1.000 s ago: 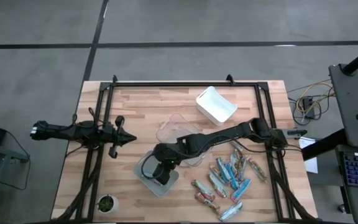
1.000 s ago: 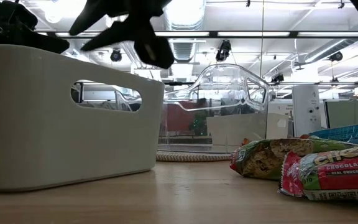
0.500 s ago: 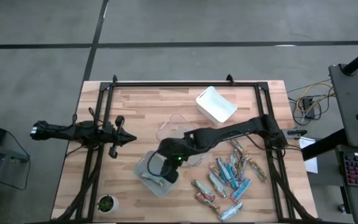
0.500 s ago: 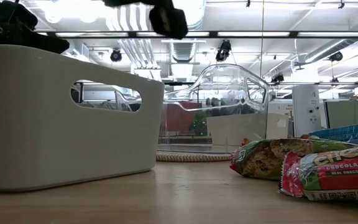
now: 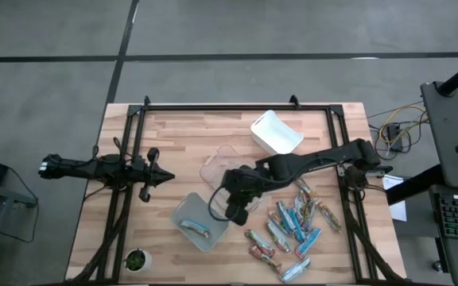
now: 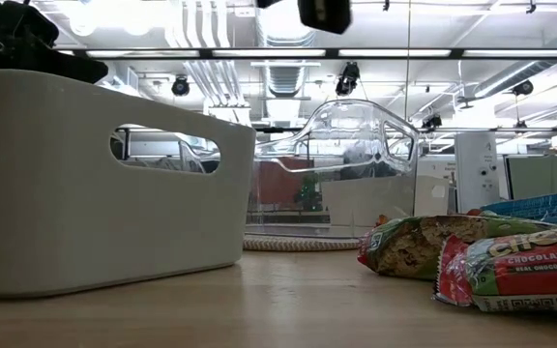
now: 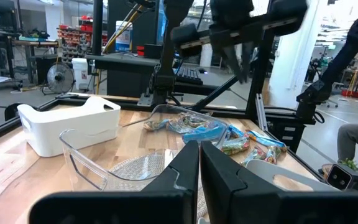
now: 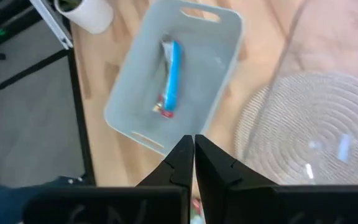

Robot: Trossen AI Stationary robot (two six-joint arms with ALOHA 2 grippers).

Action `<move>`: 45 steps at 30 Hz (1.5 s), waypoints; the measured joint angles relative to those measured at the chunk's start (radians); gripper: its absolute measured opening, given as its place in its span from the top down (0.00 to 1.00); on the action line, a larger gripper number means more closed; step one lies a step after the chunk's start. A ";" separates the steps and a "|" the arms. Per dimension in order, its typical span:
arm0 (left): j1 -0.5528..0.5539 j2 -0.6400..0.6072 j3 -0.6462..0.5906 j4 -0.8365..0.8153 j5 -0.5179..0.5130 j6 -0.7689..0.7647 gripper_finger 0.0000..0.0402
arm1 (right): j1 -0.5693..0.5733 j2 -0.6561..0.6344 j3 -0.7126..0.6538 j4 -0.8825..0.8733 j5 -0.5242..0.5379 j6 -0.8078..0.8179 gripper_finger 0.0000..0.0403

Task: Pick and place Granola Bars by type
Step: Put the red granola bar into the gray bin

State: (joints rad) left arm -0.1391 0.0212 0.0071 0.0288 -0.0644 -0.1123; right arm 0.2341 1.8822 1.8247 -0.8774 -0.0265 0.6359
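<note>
— Where is the right gripper (image 5: 234, 210) sitting, and is it carrying anything?

— It is hanging above the table between the pale grey rectangular bin (image 5: 180, 218) and the heap of shiny wrapped granola bars (image 5: 294, 225). In its own wrist view the two dark fingers (image 8: 180, 160) are pressing together with only a thin slit between them, and nothing is showing between them.

— And the bars themselves?

— One bright blue wrapped bar (image 8: 172, 78) is lying on the floor of that grey bin (its one end is showing red). The rest are lying loose on the wooden table top (image 5: 173, 143), on the right arm's side: blue, red and greenish-brown wrappers jumbled together, several touching.

— What is standing around them?

— A clear plastic bin (image 5: 225, 162) is sitting just beside the grey one, toward the table's middle, and a white rectangular bin (image 5: 277, 132) is standing farther back. From table height the greenish-brown bar (image 6: 424, 242) and a red-and-green one (image 6: 515, 273) are lying side by side, touching.

— The left gripper (image 5: 161, 178)?

— It is waiting at the table's left edge, its fingers (image 7: 185, 168) drawn close together and holding nothing.
</note>
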 joint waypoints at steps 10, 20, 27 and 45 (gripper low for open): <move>0.000 0.000 0.000 0.000 0.000 0.000 1.00 | 0.087 -0.196 -0.204 0.033 0.075 0.063 0.98; 0.000 0.005 0.000 0.000 0.000 0.000 1.00 | 0.174 -0.330 -0.375 0.118 0.092 0.061 0.98; 0.000 0.007 0.000 0.000 0.000 0.000 1.00 | 0.224 -0.407 -0.516 0.319 0.090 0.044 0.98; 0.000 0.009 0.000 0.000 0.000 0.000 1.00 | 0.380 -0.603 -0.758 0.424 0.075 -0.008 0.98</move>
State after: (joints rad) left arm -0.1393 0.0302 0.0072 0.0289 -0.0643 -0.1123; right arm 0.6139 1.2796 1.0663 -0.4538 0.0482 0.6277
